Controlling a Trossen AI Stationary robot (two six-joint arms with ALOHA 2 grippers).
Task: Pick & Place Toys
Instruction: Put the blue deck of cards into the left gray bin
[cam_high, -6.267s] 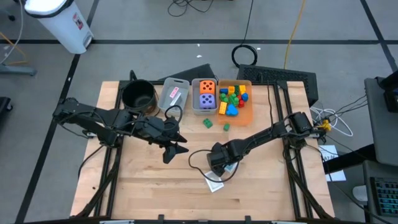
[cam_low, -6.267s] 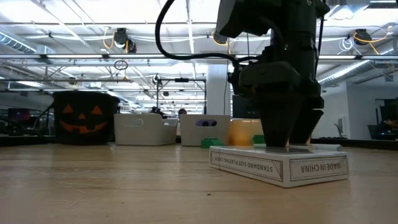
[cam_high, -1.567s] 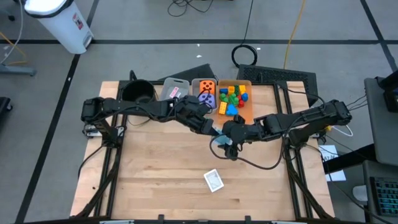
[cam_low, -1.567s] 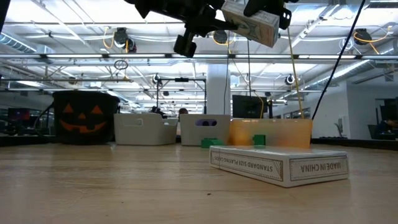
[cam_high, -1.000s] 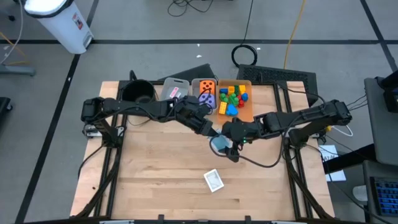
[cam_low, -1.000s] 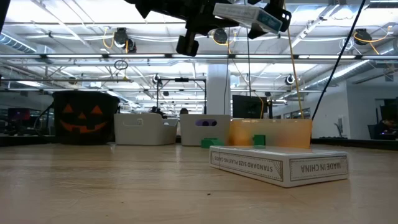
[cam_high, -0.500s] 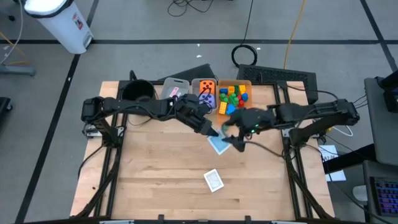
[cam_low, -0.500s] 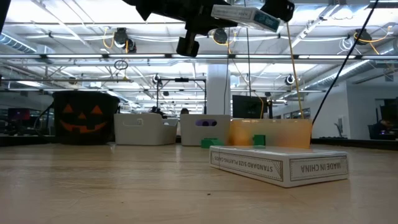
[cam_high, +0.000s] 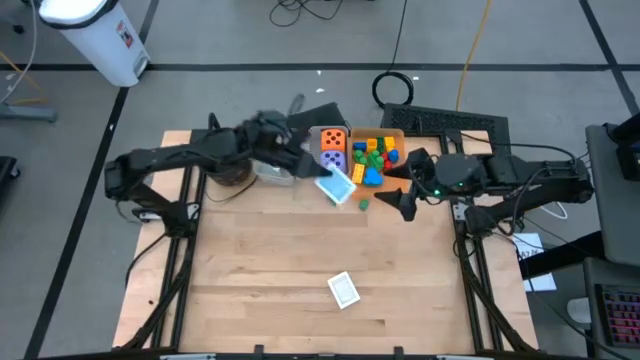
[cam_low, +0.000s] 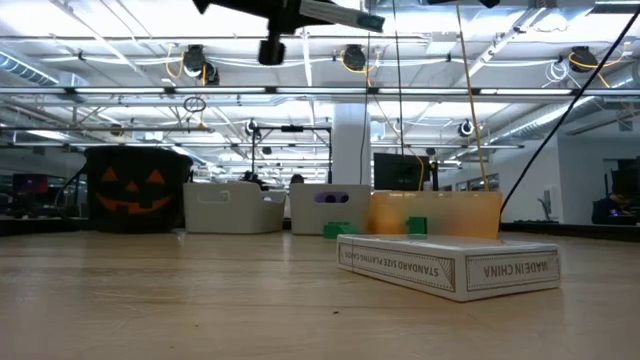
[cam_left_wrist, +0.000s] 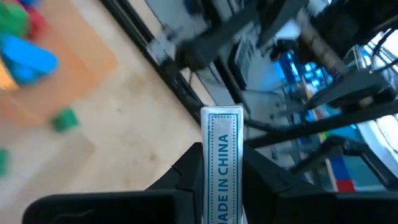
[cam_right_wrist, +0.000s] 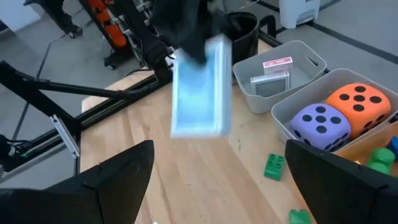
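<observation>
My left gripper (cam_high: 312, 175) is shut on a teal-and-white card box (cam_high: 336, 187), high above the table in front of the bins; the low view shows the box (cam_low: 340, 17) near its top. My right gripper (cam_high: 407, 207) is open and empty, to the right of the box. A second card box (cam_high: 344, 290) lies flat on the table toward the near edge. Orange (cam_high: 333, 139) and purple (cam_high: 332, 160) dice sit in a grey bin. Coloured blocks (cam_high: 375, 155) lie in the orange bin. A green block (cam_high: 362, 204) lies on the table. My left gripper pinches the card box between its two fingers (cam_left_wrist: 189, 180) on the two broad faces, at one end (cam_left_wrist: 221, 186). The fingers come level from the table's left and lie along the box. The box sticks out beyond them nearly level, lifted clear of the table.
A black pot (cam_high: 222, 165) stands at the far left, partly under my left arm. A grey bin (cam_right_wrist: 280, 74) holding card packs stands beside the dice bin (cam_right_wrist: 298, 134). The orange bin (cam_high: 392, 180) is at the far right of the row. Bare wood lies toward the near edge.
My right gripper has come away from the card box and gone toward the table's right edge. My left gripper has kept hold of the box and carried it toward the far edge and the left, up to the bins, still clear of the table.
</observation>
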